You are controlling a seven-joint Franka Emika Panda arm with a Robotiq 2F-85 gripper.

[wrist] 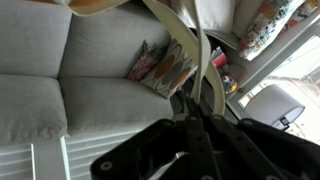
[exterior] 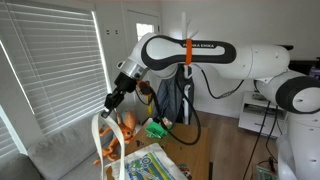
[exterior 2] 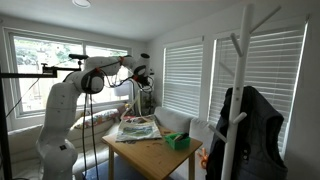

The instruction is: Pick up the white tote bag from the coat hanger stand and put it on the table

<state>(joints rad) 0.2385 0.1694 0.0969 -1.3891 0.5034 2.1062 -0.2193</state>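
Pincer (wrist: 193,118) is clamped narrow on the bag's straps (wrist: 190,50), which run up past it in the wrist view. Bag (exterior 2: 135,128) body lies slumped on the worktop (exterior 2: 160,158), off the stand, with the straps strung up to the pincer in both exterior views.

Risk, as a judgement: lifting or swinging further with the straps pinched could drag the floppy bag off the worktop edge. Letting go this high could drop the straps over the edge or onto the green object (exterior 2: 178,141) nearby.

Arm is stretched out roughly level above the worktop, wrist bent down, pincer well above the bag. Farther back is the stand (exterior 2: 241,60), with a dark jacket (exterior 2: 252,130) hanging on it.
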